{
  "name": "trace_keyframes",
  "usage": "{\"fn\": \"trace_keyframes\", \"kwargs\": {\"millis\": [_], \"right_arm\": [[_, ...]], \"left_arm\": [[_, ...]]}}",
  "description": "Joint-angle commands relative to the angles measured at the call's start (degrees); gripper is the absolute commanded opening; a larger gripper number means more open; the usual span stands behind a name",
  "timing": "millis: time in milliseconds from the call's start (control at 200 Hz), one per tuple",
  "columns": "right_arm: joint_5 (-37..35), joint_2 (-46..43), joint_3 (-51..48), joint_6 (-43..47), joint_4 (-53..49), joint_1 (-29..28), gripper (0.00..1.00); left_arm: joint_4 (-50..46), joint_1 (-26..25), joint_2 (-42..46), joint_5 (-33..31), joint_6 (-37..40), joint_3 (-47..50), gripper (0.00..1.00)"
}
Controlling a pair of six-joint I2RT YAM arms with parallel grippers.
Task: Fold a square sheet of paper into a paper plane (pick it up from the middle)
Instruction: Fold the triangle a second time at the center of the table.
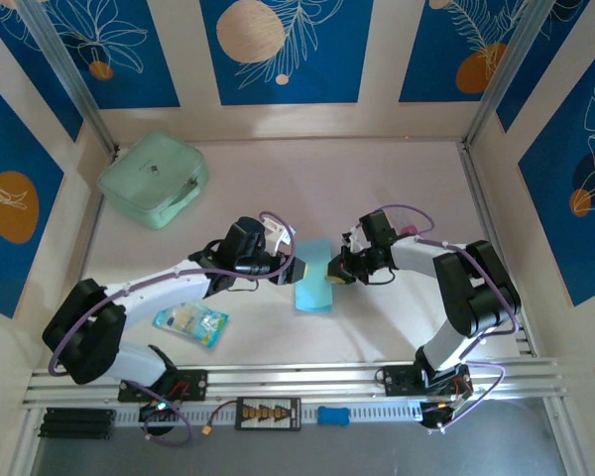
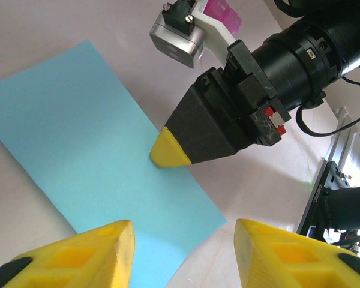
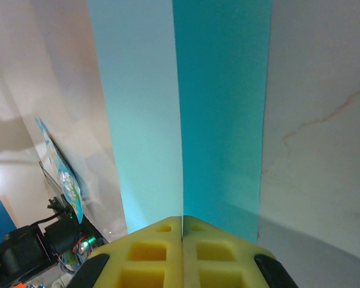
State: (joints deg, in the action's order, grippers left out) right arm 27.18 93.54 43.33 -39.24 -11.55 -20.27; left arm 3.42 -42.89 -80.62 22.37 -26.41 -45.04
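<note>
The light-blue square sheet of paper (image 1: 312,288) sits mid-table, tented into a narrow strip with one ridge along its length. My right gripper (image 1: 334,275) is shut on that ridge. In the right wrist view the crease runs straight out from the closed jaws (image 3: 182,219), with a pale flap (image 3: 138,120) on the left and a shaded flap on the right. The left wrist view shows the right gripper's yellow tip (image 2: 168,153) pinching the sheet's (image 2: 78,126) long edge. My left gripper (image 2: 183,234) is open and empty just left of the sheet (image 1: 294,268), well above the table.
A mint-green zip pouch (image 1: 154,178) lies at the back left. A small printed blue-and-white packet (image 1: 190,322) lies near the left arm, also visible (image 3: 63,180) to the side. Aluminium rails (image 1: 297,377) run along the near edge. Patterned walls enclose the table.
</note>
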Motion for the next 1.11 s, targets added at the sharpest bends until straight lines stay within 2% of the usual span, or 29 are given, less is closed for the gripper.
{"fn": "trace_keyframes", "kwargs": {"millis": [0,150,300,380,500,570,655,775,810,835,1100], "right_arm": [[-0.1,-0.7,0.0,-1.3,0.0,-0.7,0.07],[2.4,-1.0,-1.2,-2.4,3.2,-0.7,0.12],[6.1,-0.2,-1.8,-3.2,6.5,-0.6,0.17],[7.1,0.6,-1.8,-3.6,7.6,-0.6,0.19],[7.8,0.9,-2.1,-4.3,9.0,-0.6,0.19],[7.9,0.9,-2.2,-4.6,9.3,-0.6,0.17],[7.9,1.0,-2.2,-4.8,9.3,-0.5,0.16],[7.9,0.9,-2.2,-5.0,9.3,-0.6,0.17],[7.9,0.8,-2.2,-5.0,9.3,-0.6,0.17],[7.9,0.8,-2.2,-5.1,9.3,-0.6,0.17],[7.8,0.8,-2.3,-5.7,9.8,-0.7,0.17]], "left_arm": [[-0.6,-0.5,0.2,0.4,1.5,0.7,0.48],[0.0,-2.2,-0.4,0.9,4.0,0.9,0.47],[1.6,-6.6,0.9,-5.7,7.9,3.1,0.47],[3.0,-8.4,1.1,-7.2,9.2,4.4,0.47],[-2.0,-11.6,0.0,-10.6,11.1,2.7,0.48],[-6.2,-14.9,-1.2,-15.6,13.6,0.6,0.48],[-7.0,-19.7,-2.3,-22.2,16.6,-0.2,0.55],[-6.9,-23.9,-4.0,-29.1,18.2,-1.0,0.61],[-7.2,-24.8,-4.8,-31.0,18.8,-1.5,0.71],[-7.5,-25.5,-5.4,-32.3,19.3,-2.0,0.74],[-9.5,-30.8,-13.0,-44.8,21.9,-7.5,0.76]]}}
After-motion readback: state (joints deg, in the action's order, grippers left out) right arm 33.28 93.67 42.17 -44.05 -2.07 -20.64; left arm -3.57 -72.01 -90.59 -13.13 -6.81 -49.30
